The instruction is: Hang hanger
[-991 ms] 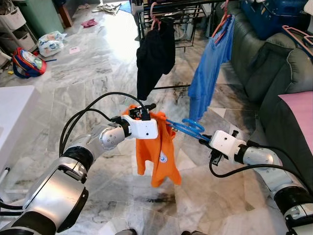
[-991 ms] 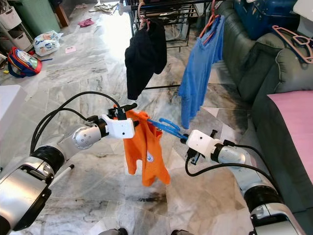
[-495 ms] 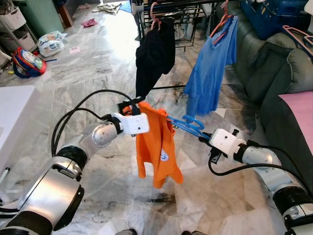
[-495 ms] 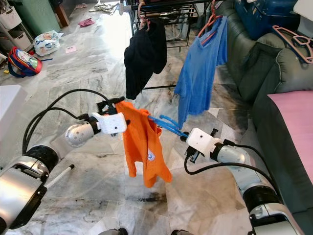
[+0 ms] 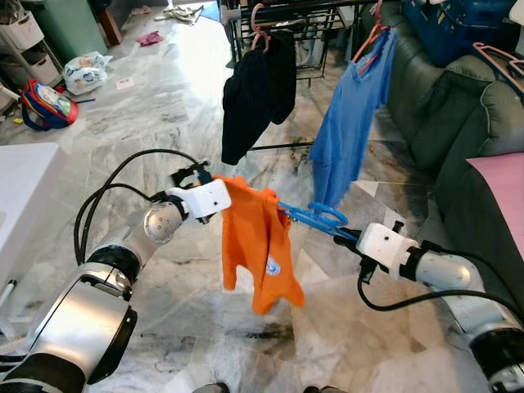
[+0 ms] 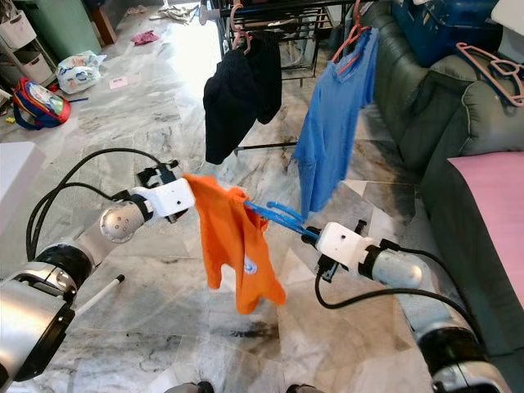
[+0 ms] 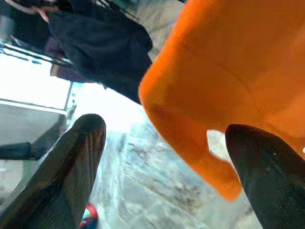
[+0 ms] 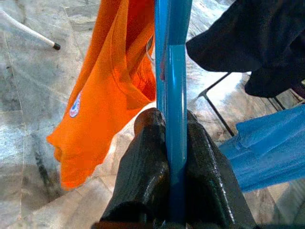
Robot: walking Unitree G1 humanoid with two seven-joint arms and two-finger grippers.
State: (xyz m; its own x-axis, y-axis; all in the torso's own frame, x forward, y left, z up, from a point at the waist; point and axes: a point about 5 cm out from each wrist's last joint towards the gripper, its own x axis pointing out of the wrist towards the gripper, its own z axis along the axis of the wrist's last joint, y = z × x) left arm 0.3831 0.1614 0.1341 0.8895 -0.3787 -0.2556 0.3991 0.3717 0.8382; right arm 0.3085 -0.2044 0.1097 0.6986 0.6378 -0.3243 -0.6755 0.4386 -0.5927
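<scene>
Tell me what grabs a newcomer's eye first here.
An orange shirt on a blue hanger hangs mid-air between both arms: the right claw is clamped on the hanger, the left claw is open at the shirt's shoulder. Behind, a black garment and a blue shirt hang on a rack.

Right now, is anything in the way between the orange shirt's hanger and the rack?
Nothing visible blocks it. The right gripper holds the blue hanger with the orange shirt; only open floor lies before the rack, between the black garment and blue shirt.

black garment (image 5: 258, 94), blue shirt (image 5: 350, 123), dark sofa (image 5: 458, 131), backpack (image 5: 47, 105)
</scene>
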